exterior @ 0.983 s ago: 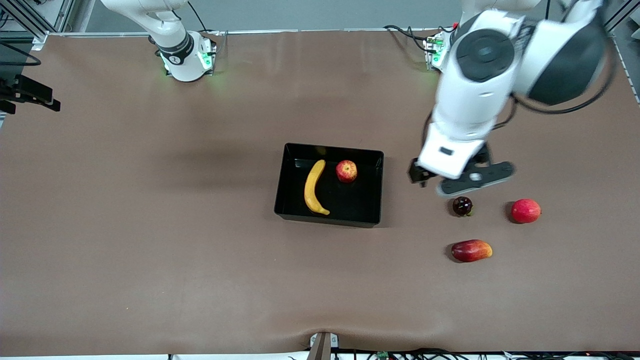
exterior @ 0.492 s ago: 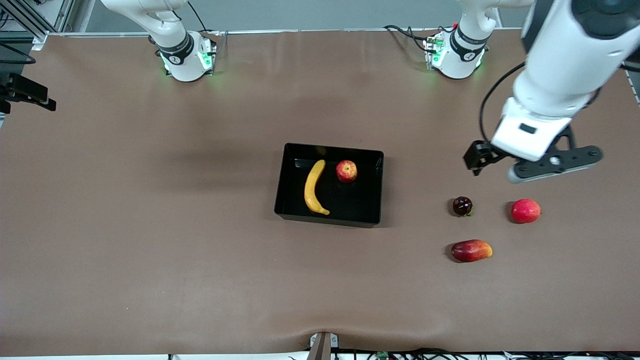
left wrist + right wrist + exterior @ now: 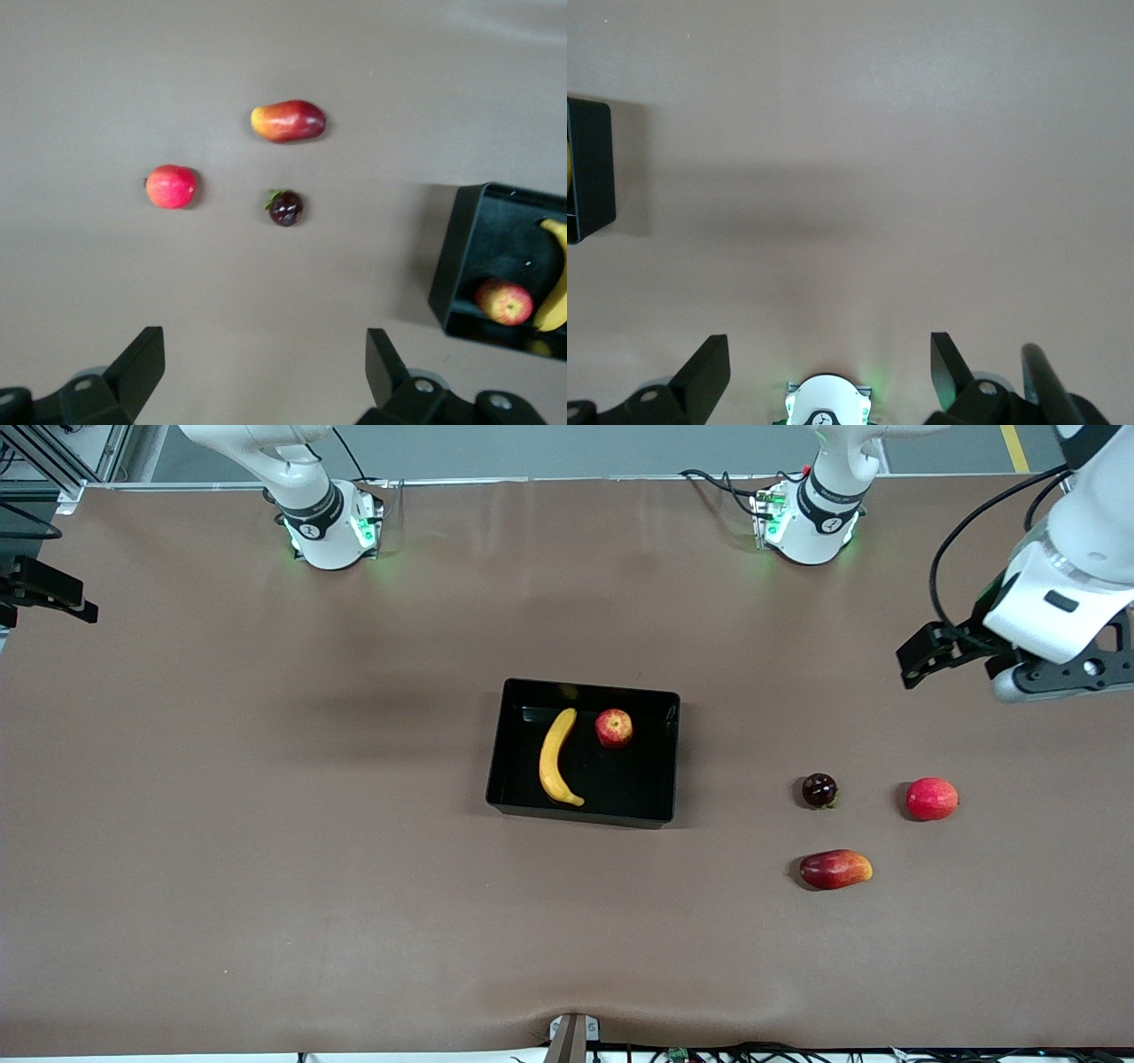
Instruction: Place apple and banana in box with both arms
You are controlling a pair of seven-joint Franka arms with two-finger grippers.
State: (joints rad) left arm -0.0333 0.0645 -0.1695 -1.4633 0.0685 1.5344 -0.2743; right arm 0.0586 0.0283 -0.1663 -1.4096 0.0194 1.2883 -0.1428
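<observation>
The black box (image 3: 589, 689) sits mid-table. The yellow banana (image 3: 553, 757) and the streaked red apple (image 3: 613, 727) lie inside it, side by side and apart. The left wrist view shows the box (image 3: 452, 257), the apple (image 3: 505, 302) and part of the banana (image 3: 556, 301). My left gripper (image 3: 1059, 677) hangs open and empty in the air over bare table at the left arm's end; its gap (image 3: 266, 354) holds nothing. My right gripper (image 3: 830, 354) is open and empty, up over the table near its own base (image 3: 828, 403); its fingers show at the left edge of the front view. A corner of the box (image 3: 589, 168) shows in the right wrist view.
Three loose fruits lie toward the left arm's end of the table: a pinkish-red round fruit (image 3: 931, 798), a small dark fruit (image 3: 819, 789) and an elongated red-yellow fruit (image 3: 835, 869) nearer the front camera. The arm bases (image 3: 328, 527) (image 3: 811, 518) stand along the table's edge.
My left arm has swung away from beside the box toward its own end of the table, passing behind the loose fruits. The fruit in the box has not moved.
</observation>
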